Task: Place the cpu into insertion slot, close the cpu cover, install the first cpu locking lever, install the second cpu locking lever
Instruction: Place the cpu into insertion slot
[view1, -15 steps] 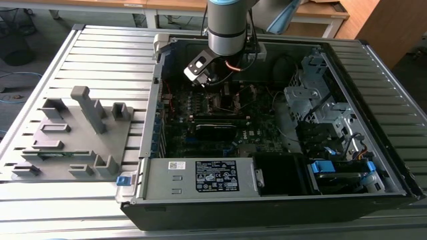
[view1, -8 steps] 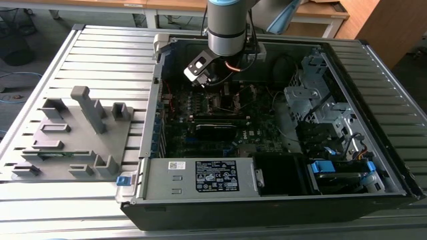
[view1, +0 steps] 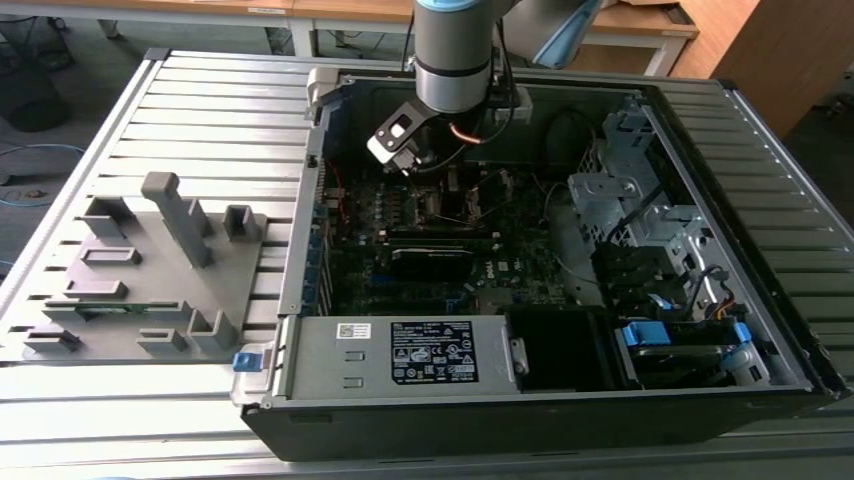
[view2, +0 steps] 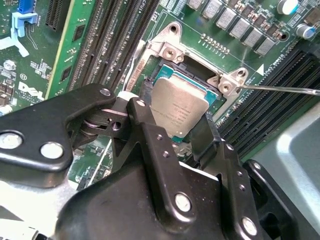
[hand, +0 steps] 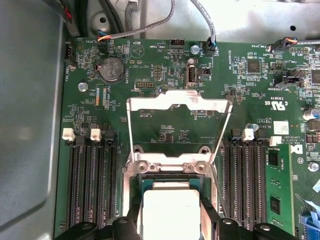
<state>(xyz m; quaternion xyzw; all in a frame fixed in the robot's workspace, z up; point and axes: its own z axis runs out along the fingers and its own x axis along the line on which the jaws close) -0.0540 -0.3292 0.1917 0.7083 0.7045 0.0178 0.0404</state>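
Since the two black fingers flank the cpu (view2: 180, 107) on opposite edges, I read the gripper (view2: 177, 127) as closed on the chip, which sits squarely between the pads with its dull metal top facing up. What matters from my seat is how the chip lies to the insertion slot (view2: 170, 50). In the second wrist view the slot is directly under the chip, not off to one side, and the chip's edges run roughly parallel with the slot's silvery rim. I judge it lined up. I cannot tell whether it is fully seated or a little above the contacts.

In the first wrist view the cpu cover (hand: 177, 100) stands swung open. It is hinged along the slot's edge away from the gripper body, and its frame is well clear of the chip. Long black memory slots (hand: 92, 185) run along either side of the socket. A thin metal rod (view2: 280, 90) juts out near one corner.
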